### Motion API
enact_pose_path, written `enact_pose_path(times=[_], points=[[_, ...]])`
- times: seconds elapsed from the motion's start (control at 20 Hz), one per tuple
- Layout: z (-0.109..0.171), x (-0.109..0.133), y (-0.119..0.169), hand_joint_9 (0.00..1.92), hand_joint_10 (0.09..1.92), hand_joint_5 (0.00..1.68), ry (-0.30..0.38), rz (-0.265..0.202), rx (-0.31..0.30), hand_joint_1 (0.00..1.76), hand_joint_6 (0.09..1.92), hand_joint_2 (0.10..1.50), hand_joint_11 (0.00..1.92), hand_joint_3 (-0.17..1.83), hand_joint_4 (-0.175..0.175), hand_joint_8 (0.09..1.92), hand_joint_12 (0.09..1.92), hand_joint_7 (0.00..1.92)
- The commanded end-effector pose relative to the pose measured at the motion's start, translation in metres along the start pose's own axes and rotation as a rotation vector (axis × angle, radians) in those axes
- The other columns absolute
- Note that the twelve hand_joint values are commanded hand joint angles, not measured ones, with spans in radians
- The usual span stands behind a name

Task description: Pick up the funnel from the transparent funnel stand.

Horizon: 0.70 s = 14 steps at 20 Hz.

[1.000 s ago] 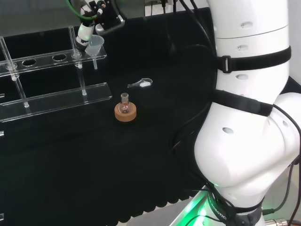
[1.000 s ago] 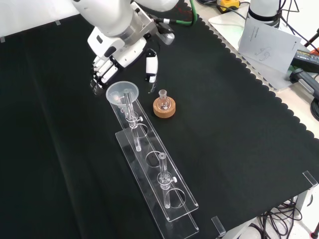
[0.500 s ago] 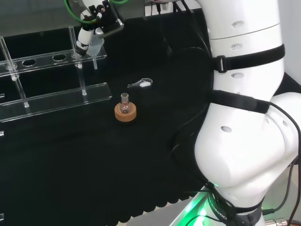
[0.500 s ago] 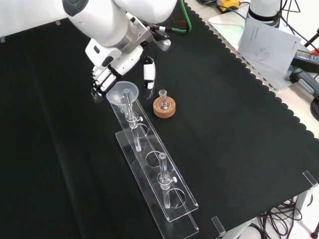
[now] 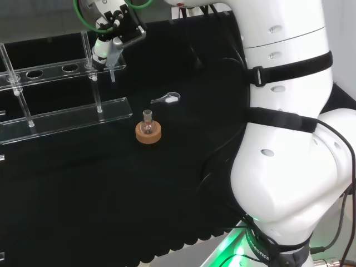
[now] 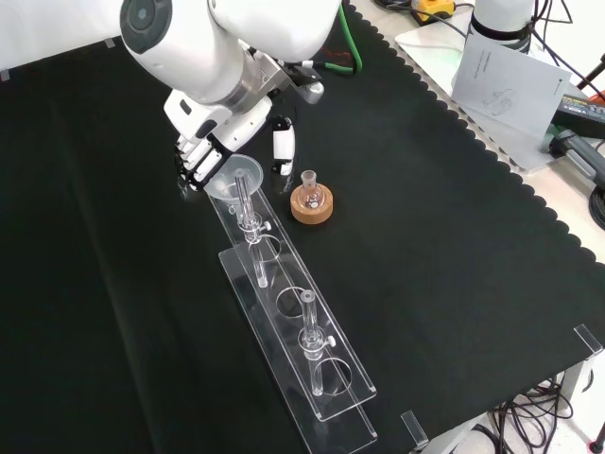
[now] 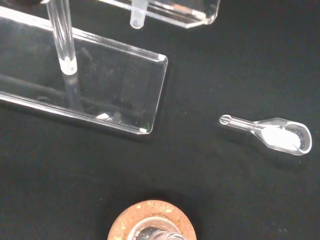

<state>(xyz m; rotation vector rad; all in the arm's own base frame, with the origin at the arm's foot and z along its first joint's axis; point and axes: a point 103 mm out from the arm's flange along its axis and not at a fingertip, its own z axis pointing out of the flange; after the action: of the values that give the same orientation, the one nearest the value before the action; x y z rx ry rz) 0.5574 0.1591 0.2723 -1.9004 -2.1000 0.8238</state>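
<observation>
The clear funnel point(image 6: 237, 176) sits in the end hole of the transparent stand point(image 6: 288, 317), its stem point(image 7: 137, 17) hanging below the top plate. The hand point(image 6: 202, 159) is low over the funnel's bowl. Its fingers point(image 6: 192, 170) lie at the bowl's left in the front view and its thumb point(image 6: 281, 146) stands at the right, a little apart from the rim. In the head view the hand point(image 5: 105, 48) covers the bowl, so just the funnel's stem point(image 5: 113, 74) shows under the stand's top plate point(image 5: 53, 70). The fingers look relaxed, not closed on the funnel.
A small flask on a cork ring point(image 6: 311, 204) stands just right of the funnel in the front view; the same cork ring point(image 5: 148, 132) shows in the head view. A clear spoon with white powder point(image 7: 280, 136) lies on the cloth. Upright clear rods point(image 6: 308, 331) rise from the stand.
The hand has come down and closer over the funnel; in the head view it now hides the bowl that showed before. The funnel stays in the stand.
</observation>
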Motion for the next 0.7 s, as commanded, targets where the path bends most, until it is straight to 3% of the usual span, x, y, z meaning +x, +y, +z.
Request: enact_pose_path(times=[0.05,0.3,0.7], points=[[0.004,0.0,0.002,0.25,0.81,0.21,-0.015,0.006,0.003,0.61,0.09,0.76,0.24,0.2,-0.013,0.71,1.52,0.04],[0.003,-0.001,0.001,0.42,0.72,0.28,-0.03,0.025,-0.018,0.62,0.09,0.76,0.27,0.25,-0.026,0.73,1.51,0.13],[-0.011,-0.006,-0.012,0.77,0.65,0.41,-0.072,0.069,-0.129,0.64,0.09,0.78,0.37,0.36,-0.047,0.75,1.39,0.36]])
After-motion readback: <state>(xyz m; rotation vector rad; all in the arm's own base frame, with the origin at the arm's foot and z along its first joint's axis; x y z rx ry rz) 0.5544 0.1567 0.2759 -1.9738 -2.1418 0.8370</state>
